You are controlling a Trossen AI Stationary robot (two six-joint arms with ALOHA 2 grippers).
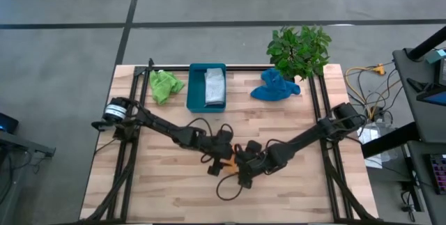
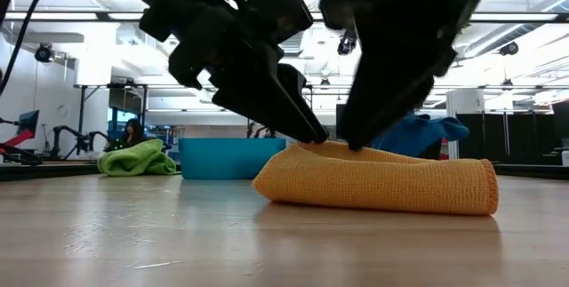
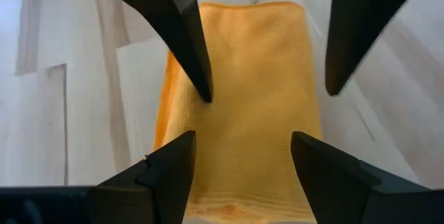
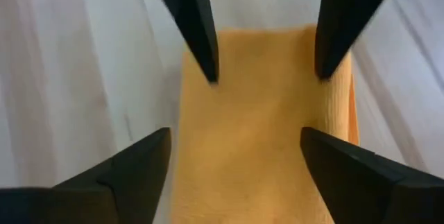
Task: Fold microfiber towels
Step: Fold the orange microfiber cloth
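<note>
The orange towel [image 2: 382,180] lies folded flat on the table's middle, near the front; in the high view only slivers of it [image 1: 228,161] show under the arms. My left gripper [image 3: 243,158] and my right gripper [image 4: 232,161] both stand open right over it, slanting down and facing each other from the towel's two ends. A lime green towel [image 1: 164,86] lies crumpled at the back left, and a blue towel [image 1: 274,87] at the back right. A grey towel [image 1: 214,86] lies folded in the teal tray [image 1: 195,92]. My left gripper has its fingertips [image 2: 313,131] down at the orange towel's top face [image 3: 243,99]; whether they touch it, I cannot tell. My right gripper has its fingertips [image 2: 356,140] at the same top face [image 4: 263,113], and I cannot tell whether they touch it.
A potted plant [image 1: 300,49] stands at the back right corner beside the blue towel. A dark cable loops above the wood in front of the grippers. Bare wood lies at the front left and front right.
</note>
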